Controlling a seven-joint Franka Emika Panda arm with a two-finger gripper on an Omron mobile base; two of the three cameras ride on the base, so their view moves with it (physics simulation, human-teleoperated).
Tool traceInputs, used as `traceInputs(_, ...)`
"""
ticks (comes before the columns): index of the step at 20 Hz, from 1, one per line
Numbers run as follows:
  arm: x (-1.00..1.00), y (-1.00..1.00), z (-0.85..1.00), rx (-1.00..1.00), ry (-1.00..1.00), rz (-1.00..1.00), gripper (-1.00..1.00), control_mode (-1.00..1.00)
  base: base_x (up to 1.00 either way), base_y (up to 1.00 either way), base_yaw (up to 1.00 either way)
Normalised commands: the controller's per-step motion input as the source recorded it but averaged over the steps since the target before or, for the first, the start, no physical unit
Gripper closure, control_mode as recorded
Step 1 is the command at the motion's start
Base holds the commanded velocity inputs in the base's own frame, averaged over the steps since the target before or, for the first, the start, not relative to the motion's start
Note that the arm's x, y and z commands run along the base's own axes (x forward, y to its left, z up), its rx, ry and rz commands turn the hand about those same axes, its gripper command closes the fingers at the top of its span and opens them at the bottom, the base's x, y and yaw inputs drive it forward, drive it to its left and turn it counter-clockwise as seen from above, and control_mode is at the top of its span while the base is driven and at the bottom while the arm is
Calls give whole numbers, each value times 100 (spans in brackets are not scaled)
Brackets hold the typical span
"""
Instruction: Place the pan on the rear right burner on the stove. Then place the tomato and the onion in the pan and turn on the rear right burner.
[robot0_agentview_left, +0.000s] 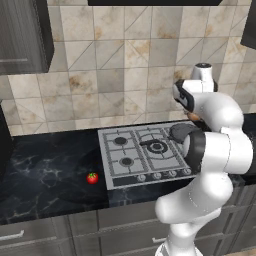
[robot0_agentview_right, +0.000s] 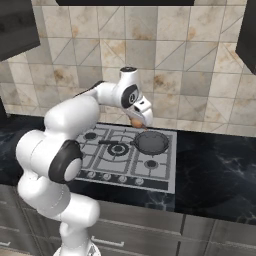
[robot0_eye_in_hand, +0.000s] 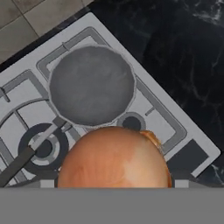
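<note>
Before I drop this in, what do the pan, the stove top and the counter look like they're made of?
Pan: dark grey, matte, faintly mottled, so probably cast metal or a non-stick coating; the handle is black. Stove: flat silver-grey sheet with a soft sheen, likely brushed steel, under thin grey grates. Counter: glossy black with white veins, which looks like polished marble or a stone imitation.

Black marbled counter (robot0_agentview_left: 45, 170) carries stove (robot0_agentview_left: 145, 157), set flush in top; tomato (robot0_agentview_left: 92, 177) lies directly on counter, just off stove's front left corner, well apart from gripper and far to its left; pan (robot0_agentview_right: 152, 142) sits on stove at rear right burner, below and just ahead of gripper, handle running left toward central burner (robot0_agentview_right: 117, 149); in hand view pan (robot0_eye_in_hand: 91, 85) fills stove's far corner; bare counter (robot0_agentview_right: 215, 170) extends right of stove.
</note>
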Motion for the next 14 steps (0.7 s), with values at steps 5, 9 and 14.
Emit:
traceInputs(5, 30, -27, -35, 0, 5, 16, 100, -100, 0, 0, 0)
traceInputs(9, 27, -21, -38, 0, 3, 15, 100, -100, 0, 0, 0)
traceInputs(14, 28, -5, -38, 0, 1, 10, 100, -100, 0, 0, 0)
